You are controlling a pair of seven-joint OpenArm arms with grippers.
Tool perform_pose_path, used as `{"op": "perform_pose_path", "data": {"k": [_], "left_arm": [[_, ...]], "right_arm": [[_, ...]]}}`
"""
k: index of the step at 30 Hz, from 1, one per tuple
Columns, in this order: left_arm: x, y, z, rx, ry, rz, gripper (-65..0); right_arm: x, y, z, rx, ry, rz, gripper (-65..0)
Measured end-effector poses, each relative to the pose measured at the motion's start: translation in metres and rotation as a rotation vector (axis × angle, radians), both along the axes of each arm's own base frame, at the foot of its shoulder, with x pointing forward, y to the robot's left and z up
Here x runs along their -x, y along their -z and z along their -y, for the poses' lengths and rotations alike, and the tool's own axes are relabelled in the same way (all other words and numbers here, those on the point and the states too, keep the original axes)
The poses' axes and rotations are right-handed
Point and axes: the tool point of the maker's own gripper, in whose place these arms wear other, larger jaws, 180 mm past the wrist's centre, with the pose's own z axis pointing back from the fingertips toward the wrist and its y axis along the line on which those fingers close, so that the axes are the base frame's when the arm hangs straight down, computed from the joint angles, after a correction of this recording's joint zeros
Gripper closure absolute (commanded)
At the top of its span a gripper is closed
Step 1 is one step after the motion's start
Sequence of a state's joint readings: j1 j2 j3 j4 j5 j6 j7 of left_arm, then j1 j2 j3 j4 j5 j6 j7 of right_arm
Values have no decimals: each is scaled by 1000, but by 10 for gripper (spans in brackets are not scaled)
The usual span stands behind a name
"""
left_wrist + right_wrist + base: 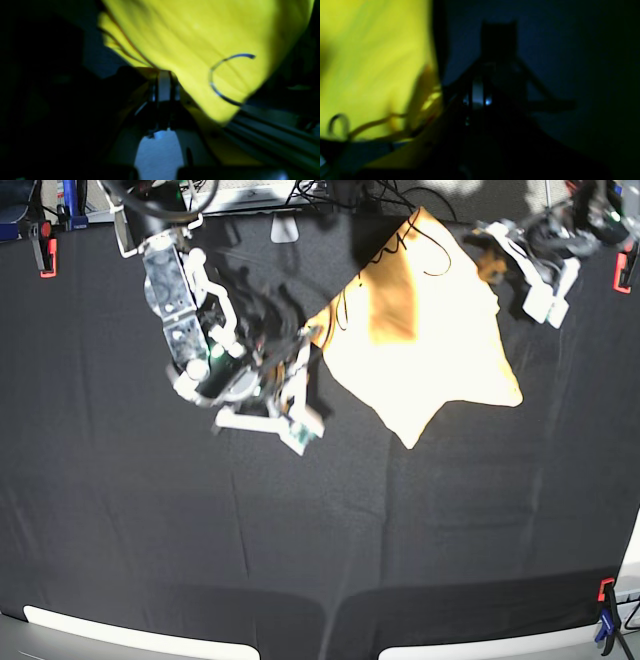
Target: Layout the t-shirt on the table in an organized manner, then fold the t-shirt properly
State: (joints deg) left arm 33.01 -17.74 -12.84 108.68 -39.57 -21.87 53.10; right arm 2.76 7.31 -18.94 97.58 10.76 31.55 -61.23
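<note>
The table (300,550), covered in wrinkled black cloth with a red-and-blue clamp (606,620) at its near edge, fills the base view. The t-shirt (430,340) lies bunched over its far side, bright yellow and stretched between the two arms. The right gripper (312,336) is closed on the shirt's edge at that view's left, and the left gripper (163,75) is closed on the cloth at its right.
</note>
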Motion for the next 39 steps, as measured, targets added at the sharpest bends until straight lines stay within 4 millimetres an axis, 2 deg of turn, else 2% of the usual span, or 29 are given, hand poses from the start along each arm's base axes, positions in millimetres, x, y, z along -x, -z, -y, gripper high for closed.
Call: {"op": "perform_pose_path", "data": {"k": [4, 9, 12, 14, 20, 27, 30, 33, 36, 39], "left_arm": [[-16, -4, 7, 3, -40, 64, 0], [-41, -16, 14, 35, -65, 137, 0], [-59, -22, 13, 37, -68, 178, 0], [-68, -19, 11, 46, -80, 178, 0], [-87, 16, 1, 61, -120, 117, 0], [-125, 17, -23, -113, -101, 192, 0], [-124, 17, -25, -114, -76, 131, 0], [-117, 8, -28, -109, -43, 110, 0], [-112, -15, -34, -115, -9, 151, 0], [-108, -34, -36, -128, 26, 198, 0]], "right_arm": [[11, 5, -3, -9, -28, -31, 0], [46, 28, 2, 25, -30, -135, 0], [59, 32, 1, 15, -28, -156, 0], [71, 35, 0, 3, -30, -173, 0], [108, 34, -21, -129, -46, -219, 0], [127, 31, -39, -185, -94, -222, 0], [128, 33, -40, -167, -110, -216, 0], [118, 28, -32, -155, -78, -191, 0], [95, 18, -17, -139, -34, -135, 0], [60, 6, 0, -121, 30, -64, 0]]}}
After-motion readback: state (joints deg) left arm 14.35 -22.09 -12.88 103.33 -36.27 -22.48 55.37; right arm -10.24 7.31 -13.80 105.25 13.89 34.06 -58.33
